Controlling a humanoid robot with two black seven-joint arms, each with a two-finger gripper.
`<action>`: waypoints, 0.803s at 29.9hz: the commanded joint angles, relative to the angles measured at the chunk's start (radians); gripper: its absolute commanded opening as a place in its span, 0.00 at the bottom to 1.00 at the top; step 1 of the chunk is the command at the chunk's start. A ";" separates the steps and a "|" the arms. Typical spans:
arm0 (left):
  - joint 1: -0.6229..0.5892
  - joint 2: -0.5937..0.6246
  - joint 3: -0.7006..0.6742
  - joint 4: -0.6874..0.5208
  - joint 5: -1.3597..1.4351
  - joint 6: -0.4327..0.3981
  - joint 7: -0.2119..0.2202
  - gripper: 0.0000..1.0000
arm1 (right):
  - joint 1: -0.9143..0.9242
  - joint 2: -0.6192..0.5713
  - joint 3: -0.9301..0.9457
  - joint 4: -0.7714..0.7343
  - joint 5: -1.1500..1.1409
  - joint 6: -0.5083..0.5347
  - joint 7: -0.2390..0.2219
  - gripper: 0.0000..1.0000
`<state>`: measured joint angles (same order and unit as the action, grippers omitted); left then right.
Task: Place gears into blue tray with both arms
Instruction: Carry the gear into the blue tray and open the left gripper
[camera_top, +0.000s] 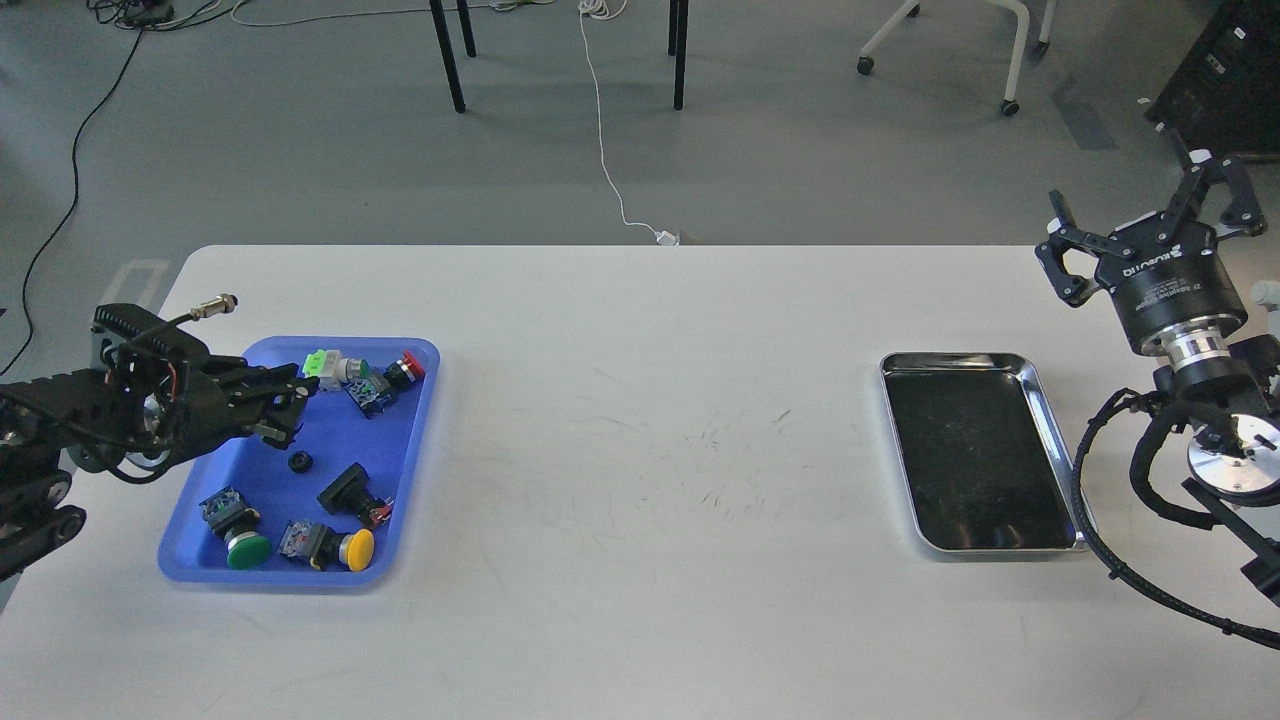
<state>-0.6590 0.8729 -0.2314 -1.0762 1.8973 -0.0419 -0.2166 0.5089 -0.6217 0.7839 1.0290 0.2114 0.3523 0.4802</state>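
- Left gripper (285, 405) hovers over the blue tray's (420, 352) left side, empty, open or shut cannot be told; gear (299, 462) lies just below.
- Right gripper (1150, 225) spread, empty, beyond the silver tray (1040, 385).
- Lift the left gripper straight up, clear of the push-buttons (345, 549).

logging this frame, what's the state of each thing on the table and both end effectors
shallow blue plastic tray: holds push-buttons and one gear
tiny black toothed gear: lying loose in the blue tray
shiny silver metal tray: nothing visible in it
left end effector: over the blue tray, open or shut cannot be told
right end effector: raised off the table's right edge, fingers spread, holding nothing
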 joint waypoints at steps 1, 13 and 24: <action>0.018 -0.034 0.000 0.050 -0.014 0.010 0.000 0.15 | 0.014 0.000 -0.002 0.000 -0.017 -0.007 0.000 0.97; 0.032 -0.048 -0.003 0.047 -0.055 0.013 0.006 0.67 | 0.014 -0.003 -0.005 0.000 -0.017 -0.007 0.000 0.97; -0.062 -0.018 -0.155 0.045 -0.626 0.011 -0.003 0.97 | 0.054 -0.001 0.018 -0.027 -0.017 -0.007 -0.002 0.98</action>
<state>-0.6974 0.8548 -0.3063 -1.0309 1.5130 -0.0298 -0.2174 0.5427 -0.6242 0.7866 1.0191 0.1935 0.3440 0.4790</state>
